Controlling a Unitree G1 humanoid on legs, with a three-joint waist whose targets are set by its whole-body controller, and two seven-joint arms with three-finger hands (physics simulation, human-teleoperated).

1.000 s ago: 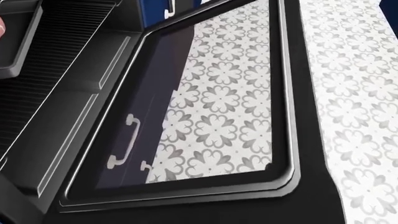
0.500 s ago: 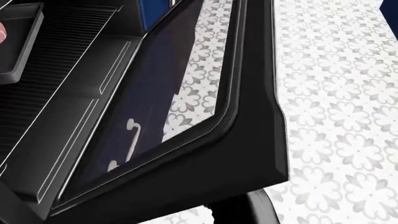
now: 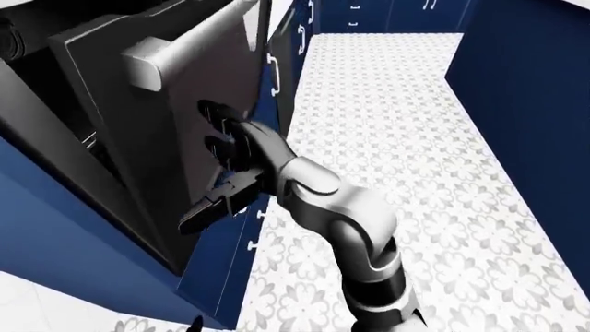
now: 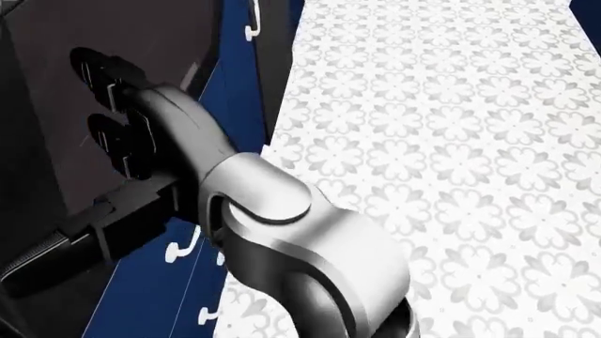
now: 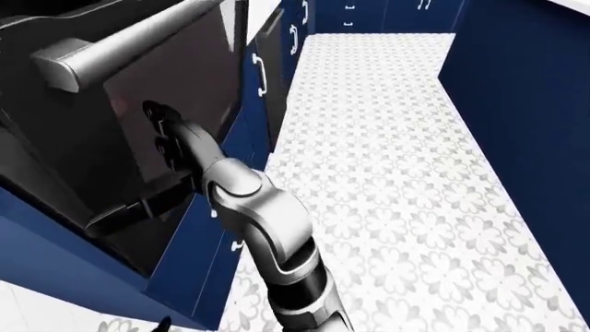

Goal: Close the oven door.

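My hand (image 3: pixel 221 138) is flat against the oven door (image 3: pixel 198 62), which stands nearly shut.

I see dark fingers (image 4: pixel 103 77) spread open and pressed on the door's outer glass, gripping nothing; one digit juts down and left of the others. I cannot tell which arm this is. The door's grey handle (image 5: pixel 120 45) runs above the fingertips. Blue cabinets (image 3: pixel 226 256) sit below them, and patterned floor tiles (image 3: pixel 396 117) stretch to their right.

Open hand (image 5: pixel 158 138) against oven door (image 5: pixel 138 104)
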